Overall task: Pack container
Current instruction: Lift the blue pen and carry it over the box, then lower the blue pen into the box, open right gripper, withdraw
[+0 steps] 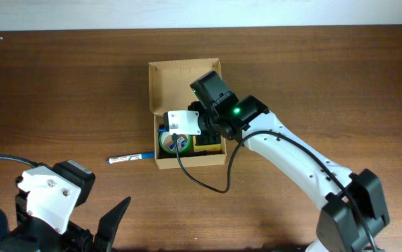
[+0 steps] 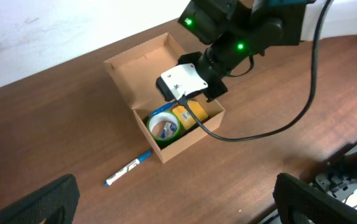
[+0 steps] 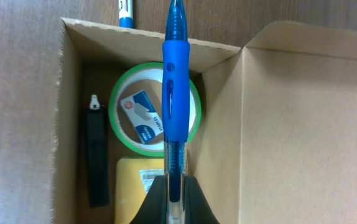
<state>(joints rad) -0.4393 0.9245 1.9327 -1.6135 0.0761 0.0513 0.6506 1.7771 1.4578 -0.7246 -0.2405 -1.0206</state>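
Pen (image 3: 173, 93) above tape roll (image 3: 117, 124), marker (image 1: 132, 159) beside container (image 1: 183, 84)

Dark brown wood-grain table (image 1: 61, 84) with 2 things resting on it.
The tan cardboard container (image 1: 180, 80) sits near the table's middle, its flap lid hinged open toward the far edge. A white marker (image 1: 132, 159) lies flat on the wood near the box's front left corner, not touching it. It runs roughly parallel to the front wall, with its blue end pointing toward the box.
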